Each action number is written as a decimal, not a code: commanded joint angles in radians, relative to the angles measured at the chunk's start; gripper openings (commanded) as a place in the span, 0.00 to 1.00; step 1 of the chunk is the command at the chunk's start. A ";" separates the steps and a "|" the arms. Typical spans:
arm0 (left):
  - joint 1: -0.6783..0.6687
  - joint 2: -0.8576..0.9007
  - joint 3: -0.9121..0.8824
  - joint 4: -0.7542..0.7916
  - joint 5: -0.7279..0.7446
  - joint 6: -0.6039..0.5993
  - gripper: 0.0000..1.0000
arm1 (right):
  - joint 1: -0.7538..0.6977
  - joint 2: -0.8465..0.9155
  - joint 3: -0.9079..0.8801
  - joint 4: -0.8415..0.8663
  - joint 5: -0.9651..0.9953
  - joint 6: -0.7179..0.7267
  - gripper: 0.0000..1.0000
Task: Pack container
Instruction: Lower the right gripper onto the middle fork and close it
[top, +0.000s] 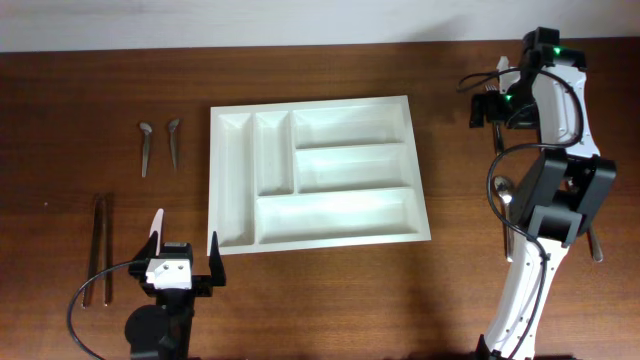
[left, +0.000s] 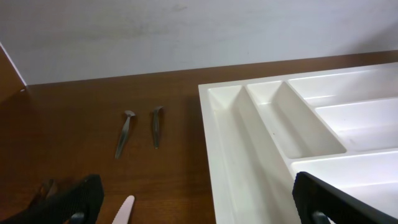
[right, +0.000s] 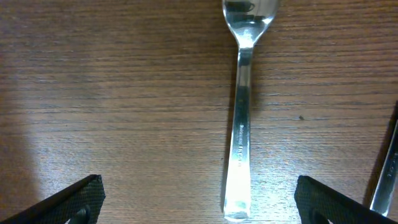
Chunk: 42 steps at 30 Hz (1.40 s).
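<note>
Fork (right: 239, 124) lay below right gripper (right: 199, 202), jaws wide/empty, left gripper (top: 184, 245) same; container (top: 315, 170) empty, so 1st pick, needed descent + squeeze on handle.

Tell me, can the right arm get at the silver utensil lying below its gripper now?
Probably yes: the right gripper is open above the silver utensil, whose handle lies between the fingers on the table, with nothing over it.

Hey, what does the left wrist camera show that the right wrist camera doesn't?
Only the left wrist view: the white tray, two small utensils left of it, and the wall. Only the right wrist view: a fork lying on the wood. Both: the wooden table, with the left gripper and right gripper open and empty.
</note>
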<state>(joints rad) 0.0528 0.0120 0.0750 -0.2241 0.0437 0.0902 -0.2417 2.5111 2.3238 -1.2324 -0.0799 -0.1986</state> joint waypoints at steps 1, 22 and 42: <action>0.002 -0.007 -0.006 0.000 -0.010 0.016 0.99 | -0.003 0.014 0.018 -0.002 -0.004 -0.017 0.99; 0.002 -0.007 -0.006 0.000 -0.010 0.016 0.99 | -0.021 0.056 0.018 -0.001 0.014 -0.074 0.99; 0.002 -0.007 -0.006 0.000 -0.010 0.016 0.99 | -0.021 0.082 0.018 0.068 0.014 -0.074 0.99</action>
<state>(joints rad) 0.0528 0.0120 0.0750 -0.2241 0.0441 0.0902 -0.2604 2.5824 2.3257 -1.1786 -0.0711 -0.2836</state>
